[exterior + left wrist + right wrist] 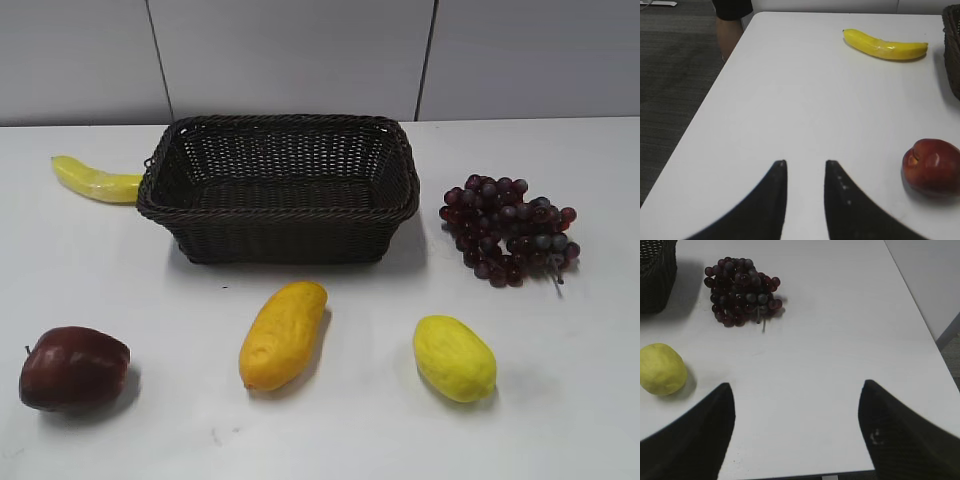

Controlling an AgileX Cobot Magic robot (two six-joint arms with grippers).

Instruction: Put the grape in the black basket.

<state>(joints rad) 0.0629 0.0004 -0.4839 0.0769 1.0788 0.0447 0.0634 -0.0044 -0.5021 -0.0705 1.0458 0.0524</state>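
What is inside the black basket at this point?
Nothing visible: the black basket shows only bare woven floor and far wall. Its near wall hides a strip of the floor just behind it. The grape lies on the table to its right.

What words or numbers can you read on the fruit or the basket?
None. No writing, label or number shows in any view: not on the black basket, the grape, the apple, the banana, the two yellow fruits on the table, nor on either gripper.
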